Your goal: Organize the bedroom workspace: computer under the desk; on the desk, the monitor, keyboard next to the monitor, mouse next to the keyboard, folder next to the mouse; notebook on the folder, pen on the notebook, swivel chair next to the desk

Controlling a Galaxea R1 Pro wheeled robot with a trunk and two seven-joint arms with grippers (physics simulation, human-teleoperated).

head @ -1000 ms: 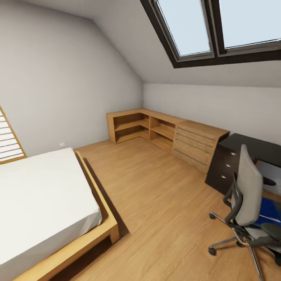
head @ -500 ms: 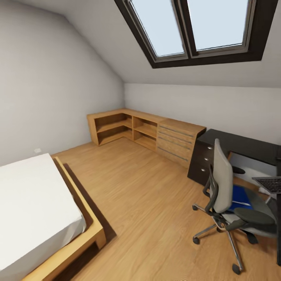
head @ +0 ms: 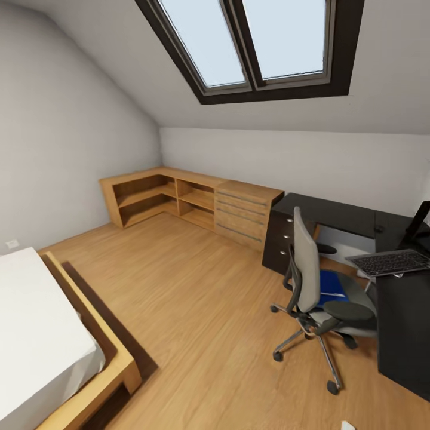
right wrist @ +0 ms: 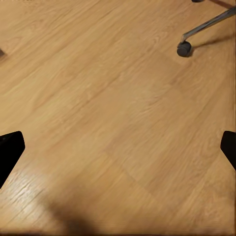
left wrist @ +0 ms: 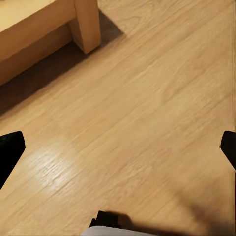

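Approaching the workspace is the step in hand, as I judge it: the robot stands on the wooden floor (head: pixel 197 310) between the bed (head: pixel 42 334) and the swivel chair (head: pixel 310 280), with neither arm yet near anything. The black worktop (head: pixel 334 215) runs along the far wall and turns down the right side, just past the light wooden drawer unit (head: pixel 248 212). On its right wing lies the keyboard (head: pixel 391 261), and a dark slanted edge above it may be the monitor arm, though too little shows to be sure. The blue folder (head: pixel 331 285) lies flat on the chair's seat, partly hidden by the backrest.

The left pincer (left wrist: pixel 118 147) is spread wide and carries nothing, looking down at bare floor beside a bed leg (left wrist: pixel 86 24). The right pincer (right wrist: pixel 118 142) is likewise spread and unladen, over floor near a chair castor (right wrist: pixel 184 49).

To do this well, the base should roll toward the open side of the seat, not the backrest, and stop short of the chrome legs, so an arm can reach the folder without nudging the chair away.
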